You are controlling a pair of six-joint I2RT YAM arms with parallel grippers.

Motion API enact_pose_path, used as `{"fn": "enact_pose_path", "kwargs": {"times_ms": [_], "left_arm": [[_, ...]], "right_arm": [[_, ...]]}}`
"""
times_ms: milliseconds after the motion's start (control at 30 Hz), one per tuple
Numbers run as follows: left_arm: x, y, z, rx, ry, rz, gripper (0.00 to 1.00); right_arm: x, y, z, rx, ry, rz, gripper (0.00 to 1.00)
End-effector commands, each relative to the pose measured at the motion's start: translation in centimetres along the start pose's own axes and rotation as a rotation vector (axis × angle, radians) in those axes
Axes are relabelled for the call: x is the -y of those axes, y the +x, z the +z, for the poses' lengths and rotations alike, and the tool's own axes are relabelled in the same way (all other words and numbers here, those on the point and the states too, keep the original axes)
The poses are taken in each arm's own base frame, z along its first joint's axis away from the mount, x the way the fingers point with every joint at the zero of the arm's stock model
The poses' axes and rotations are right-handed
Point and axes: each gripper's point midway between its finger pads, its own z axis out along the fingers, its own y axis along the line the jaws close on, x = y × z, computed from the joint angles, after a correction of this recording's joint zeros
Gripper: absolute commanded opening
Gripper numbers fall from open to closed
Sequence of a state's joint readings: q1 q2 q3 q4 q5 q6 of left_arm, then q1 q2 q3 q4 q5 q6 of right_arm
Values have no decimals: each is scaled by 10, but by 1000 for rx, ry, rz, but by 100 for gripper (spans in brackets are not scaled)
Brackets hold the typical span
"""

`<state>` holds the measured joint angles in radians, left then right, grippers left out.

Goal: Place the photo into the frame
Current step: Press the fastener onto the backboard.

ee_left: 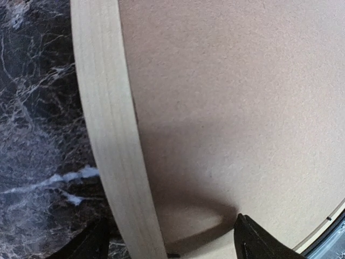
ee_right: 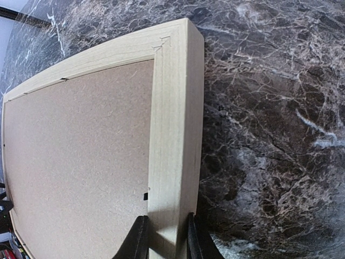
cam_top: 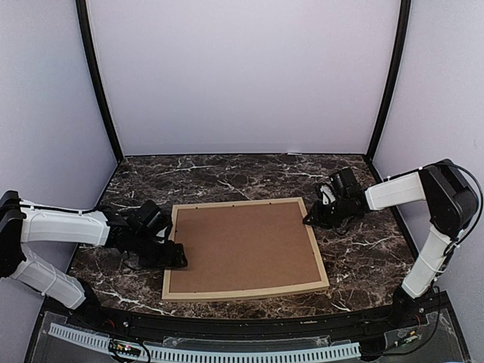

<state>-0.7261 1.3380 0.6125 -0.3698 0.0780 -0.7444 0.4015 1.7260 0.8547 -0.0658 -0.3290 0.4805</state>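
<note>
From above, the frame lay flat and back side up on the dark marble table, with a brown backing board filling it inside the pale wooden rails. The left gripper sat low at the frame's left rail, near the near-left corner, and the right gripper sat at the far-right corner. In the left wrist view, the rail ran up the picture between marble and board. The two fingers stood wide apart astride it, one dark fingertip over the board and the other on the marble side, neither pressing the wood. In the right wrist view, the frame's corner with its mitred joint lay ahead, and the two fingers were clamped on the rail, one on its inner edge by the board and one on its outer edge.
</note>
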Motion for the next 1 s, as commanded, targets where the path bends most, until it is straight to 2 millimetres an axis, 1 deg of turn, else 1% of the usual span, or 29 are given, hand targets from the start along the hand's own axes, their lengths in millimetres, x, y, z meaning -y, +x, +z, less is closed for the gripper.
{"fn": "enact_pose_path", "kwargs": {"times_ms": [0, 33, 67, 100, 133, 233, 333, 367, 400, 500, 567, 700, 867, 967], "left_arm": [[-14, 22, 10, -90, -55, 8, 83], [-9, 14, 5, -61, -42, 16, 83], [-9, 9, 1, -41, -52, 28, 83], [-5, -1, -5, -3, -50, 35, 83], [-7, -5, -9, 8, -59, 44, 83], [-3, -24, -18, 51, -46, 65, 82], [-11, -43, -21, 80, -36, 47, 79], [-11, -47, -20, 82, -24, 53, 78], [-15, -55, -18, 96, -21, 34, 76], [-20, -69, -13, 107, -11, 29, 71], [-20, -74, -8, 104, -16, 37, 69], [-20, -76, 8, 72, -17, 49, 63], [-20, -78, 12, 67, -19, 49, 53], [-18, -81, 11, 74, -15, 50, 45]], "right_arm": [[18, 41, 13, -124, 49, 39, 15], [18, 41, 12, -124, 50, 40, 15], [17, 40, 12, -123, 50, 38, 16], [17, 40, 12, -123, 48, 37, 16], [16, 39, 11, -120, 47, 36, 16], [15, 38, 11, -120, 46, 34, 16], [15, 37, 9, -118, 47, 32, 18], [14, 37, 8, -118, 48, 32, 19], [14, 37, 7, -116, 48, 31, 20], [12, 35, 4, -111, 46, 29, 22], [10, 33, 1, -108, 46, 25, 24], [9, 31, -2, -108, 49, 20, 28], [7, 29, -8, -99, 56, 15, 33], [8, 26, -15, -84, 76, 9, 37]]}}
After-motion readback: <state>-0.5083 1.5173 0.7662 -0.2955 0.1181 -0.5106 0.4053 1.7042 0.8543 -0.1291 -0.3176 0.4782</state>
